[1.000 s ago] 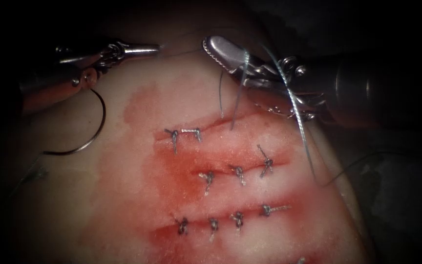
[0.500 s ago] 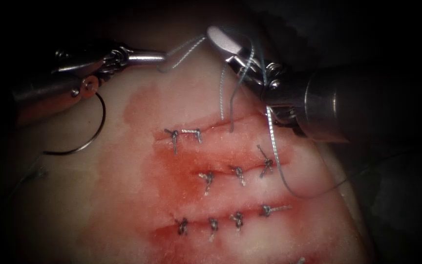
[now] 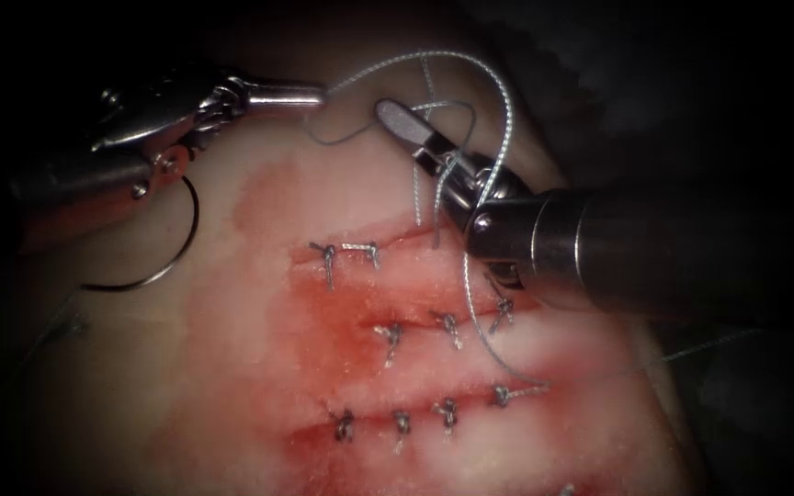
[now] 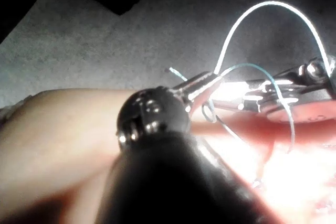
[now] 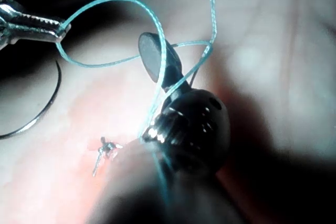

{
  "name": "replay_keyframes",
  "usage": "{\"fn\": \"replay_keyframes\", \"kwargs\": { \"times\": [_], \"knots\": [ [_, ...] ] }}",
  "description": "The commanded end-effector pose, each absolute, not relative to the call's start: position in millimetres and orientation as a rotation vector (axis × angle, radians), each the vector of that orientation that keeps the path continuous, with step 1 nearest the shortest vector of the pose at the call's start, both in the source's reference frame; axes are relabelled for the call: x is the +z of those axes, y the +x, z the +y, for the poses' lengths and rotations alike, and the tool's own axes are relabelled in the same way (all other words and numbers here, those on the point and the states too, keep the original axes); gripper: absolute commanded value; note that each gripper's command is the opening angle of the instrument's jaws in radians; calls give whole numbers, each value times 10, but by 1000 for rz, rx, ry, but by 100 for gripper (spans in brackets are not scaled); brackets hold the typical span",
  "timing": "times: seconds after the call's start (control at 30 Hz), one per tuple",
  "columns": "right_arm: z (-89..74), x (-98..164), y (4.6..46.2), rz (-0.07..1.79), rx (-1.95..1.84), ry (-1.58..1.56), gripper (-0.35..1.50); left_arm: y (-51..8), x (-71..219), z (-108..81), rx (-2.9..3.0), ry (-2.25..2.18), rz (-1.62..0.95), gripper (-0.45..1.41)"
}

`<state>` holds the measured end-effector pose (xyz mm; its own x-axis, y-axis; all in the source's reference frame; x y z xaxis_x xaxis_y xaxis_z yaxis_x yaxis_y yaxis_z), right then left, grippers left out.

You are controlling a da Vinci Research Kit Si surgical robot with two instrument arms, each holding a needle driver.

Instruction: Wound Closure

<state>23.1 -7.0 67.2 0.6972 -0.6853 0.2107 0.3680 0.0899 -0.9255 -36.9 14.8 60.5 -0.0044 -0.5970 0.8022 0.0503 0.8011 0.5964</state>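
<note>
My left tool (image 3: 312, 93) reaches in from the upper left, its jaws shut on the thread (image 3: 498, 101). From there the thread arches over and winds around the jaws of my right tool (image 3: 397, 119), which are shut with nothing seen between them. Two strands rise from the right part of the top cut (image 3: 415, 228) to that tool. The curved needle (image 3: 191, 241) lies free on the tissue (image 3: 222, 386), left of the cuts, below the left tool. The right wrist view shows the loop (image 5: 131, 1) over the right jaws, the left tool (image 5: 62, 27) and the needle (image 5: 44, 113).
Three cuts cross the tissue, each carrying tied stitches (image 3: 351, 248) with short ends, and red fluid (image 3: 333, 321) stains the surface around them. A slack length of thread (image 3: 480, 340) trails over the right side of the tissue. The right tool's shaft (image 3: 618, 257) covers the right end of the top cut.
The right tool has swung round and moved down and left, and the thread now loops around its jaws. The left tool has shifted slightly right with the thread. The needle has not moved.
</note>
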Motion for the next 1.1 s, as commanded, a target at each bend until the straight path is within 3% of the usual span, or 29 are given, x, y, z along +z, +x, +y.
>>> {"fn": "replay_keyframes", "kwargs": {
  "times": [0.03, 0.3, 0.33, 0.5, 0.97, 1.1],
  "knots": [
    [-64, 672, 238, 314, -801, -1259, -35, -376, 604, 156, -515, 470, -1487, -45],
    [-71, 667, 238, 453, -809, -1259, -35, -390, 610, 142, -321, 388, -1352, -45],
    [-75, 666, 239, 483, -797, -1253, -23, -385, 612, 145, -262, 339, -1322, -45],
    [-75, 662, 239, 531, -761, -1232, -35, -374, 620, 152, -171, 295, -1246, -45],
    [-64, 662, 249, 570, -680, -1221, -27, -404, 609, 112, -142, 472, -1245, -45],
    [-61, 665, 252, 503, -773, -1264, 32, -410, 591, 112, -160, 528, -1315, -45]
  ]
}}
